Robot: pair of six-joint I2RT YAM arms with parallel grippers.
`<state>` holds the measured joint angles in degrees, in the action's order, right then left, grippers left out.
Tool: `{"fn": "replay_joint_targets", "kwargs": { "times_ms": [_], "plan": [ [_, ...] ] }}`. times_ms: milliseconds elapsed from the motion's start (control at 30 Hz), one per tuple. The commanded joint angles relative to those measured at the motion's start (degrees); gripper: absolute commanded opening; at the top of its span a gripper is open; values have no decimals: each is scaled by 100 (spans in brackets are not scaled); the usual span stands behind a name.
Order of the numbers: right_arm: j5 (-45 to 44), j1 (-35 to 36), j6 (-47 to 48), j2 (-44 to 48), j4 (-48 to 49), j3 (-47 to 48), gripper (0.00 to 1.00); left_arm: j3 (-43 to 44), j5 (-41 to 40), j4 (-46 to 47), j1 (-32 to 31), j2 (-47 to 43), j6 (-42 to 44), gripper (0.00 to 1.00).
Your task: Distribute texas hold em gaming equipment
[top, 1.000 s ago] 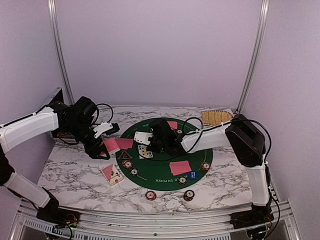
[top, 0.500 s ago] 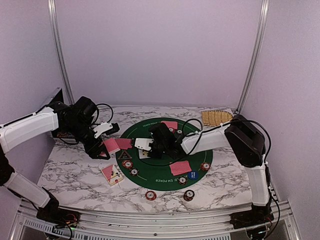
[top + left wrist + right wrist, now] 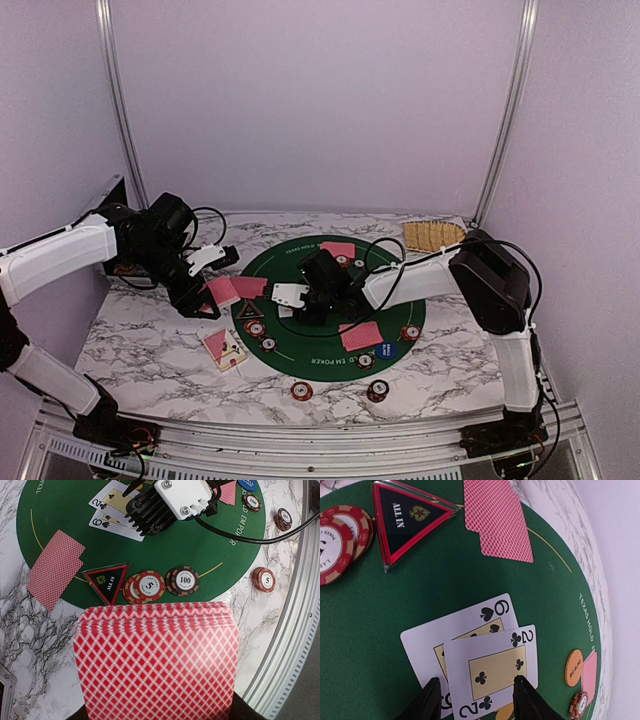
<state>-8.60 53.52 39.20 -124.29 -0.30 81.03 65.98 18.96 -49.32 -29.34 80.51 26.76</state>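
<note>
My left gripper [image 3: 205, 297] is shut on a deck of red-backed cards [image 3: 155, 660], held above the table's left side. My right gripper [image 3: 477, 692] is open, low over the green mat [image 3: 300, 250]; its fingers straddle two face-up cards, the 2 of clubs [image 3: 492, 667] lying on the 6 of spades [image 3: 435, 635]. The dark triangular "ALL IN" button [image 3: 407, 517] and chip stacks [image 3: 149, 585] lie near them. Red-backed pairs lie on the mat [image 3: 360, 335], [image 3: 340, 249], [image 3: 248, 287]. The orange button [image 3: 574, 667] and blue button [image 3: 385, 349] are on the mat.
A card box lies on the marble left of the mat. Chip stacks [image 3: 302, 390], [image 3: 377, 390] sit on the marble near the front edge. A woven straw tray [image 3: 432, 236] stands at the back right. The right arm's cable crosses the mat.
My right gripper has moved down and slightly toward the near edge and now covers the face-up cards in the top view. The left arm and deck have not moved.
</note>
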Motion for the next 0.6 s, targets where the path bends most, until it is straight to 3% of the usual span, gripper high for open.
{"fn": "replay_joint_targets", "kwargs": {
  "times_ms": [0,233,467,500,533,567],
  "plan": [
    [221,53,-181,181,-421,82,51,55,95,-95,25,-117,-31,0],
    [232,17,-414,396,-567,113,59,91,112,-95,25,-113,-40,0],
    [336,-375,-1768,943,-311,496,66,100,115,-95,25,-139,-31,0],
    [455,-522,-2145,992,-321,617,76,95,105,-95,25,-141,-31,0],
    [593,-684,-2541,1014,-379,785,94,87,109,-95,25,-154,-31,0],
    [761,-869,-2916,1007,-494,963,98,84,111,-95,25,-166,-35,0]
  ]
}}
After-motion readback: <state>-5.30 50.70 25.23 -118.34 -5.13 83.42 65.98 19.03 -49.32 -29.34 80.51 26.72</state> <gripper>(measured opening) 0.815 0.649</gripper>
